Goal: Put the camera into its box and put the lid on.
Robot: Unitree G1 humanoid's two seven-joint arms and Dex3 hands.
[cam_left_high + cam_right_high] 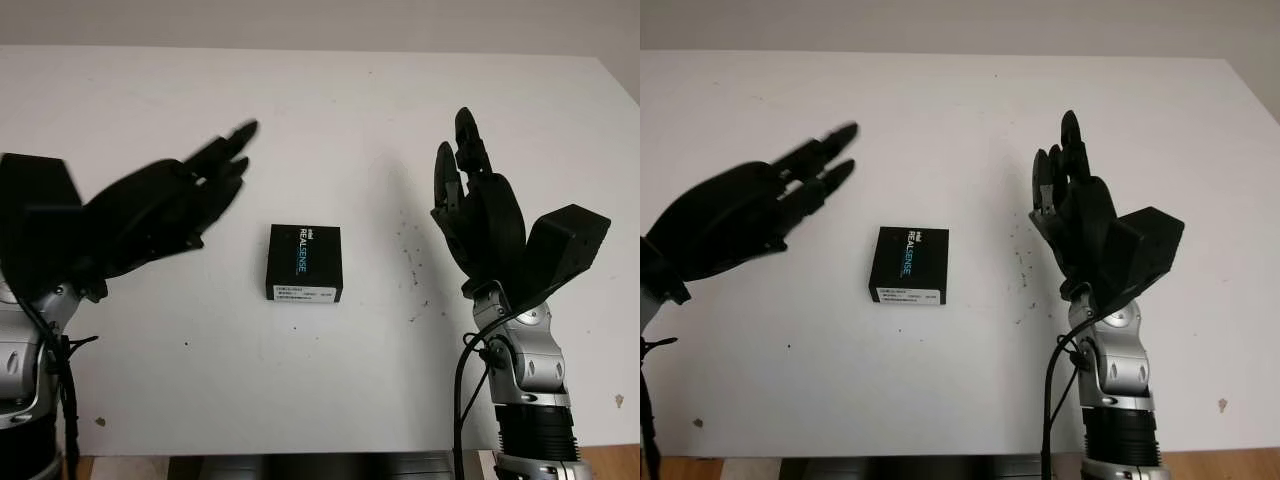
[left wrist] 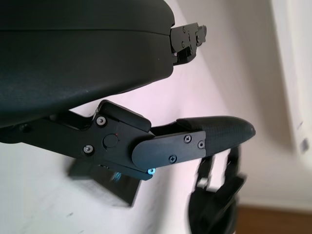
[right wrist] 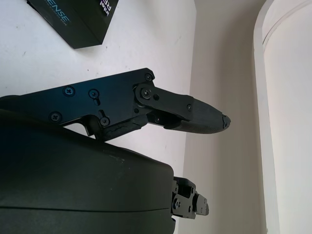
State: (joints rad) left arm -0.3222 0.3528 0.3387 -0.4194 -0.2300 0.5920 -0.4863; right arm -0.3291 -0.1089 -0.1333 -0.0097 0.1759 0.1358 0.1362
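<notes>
Left eye view showed your box [image 1: 304, 263] closed, lid on, mid-table; left hand [image 1: 160, 210] and right hand [image 1: 480, 215] flanked it, both open, holding nothing. Task looked finished.

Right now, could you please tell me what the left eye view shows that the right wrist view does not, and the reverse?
The left eye view adds the whole black box, seemingly closed, with its full REALSENSE lettering; the left hand, open, raised to the box's left; and dark specks between the box and the right hand. The right wrist view adds a close look at one of the right hand's fingers, with its screws and hinge. Both share the box, the right hand, which is open to the box's right, and the white table.
</notes>
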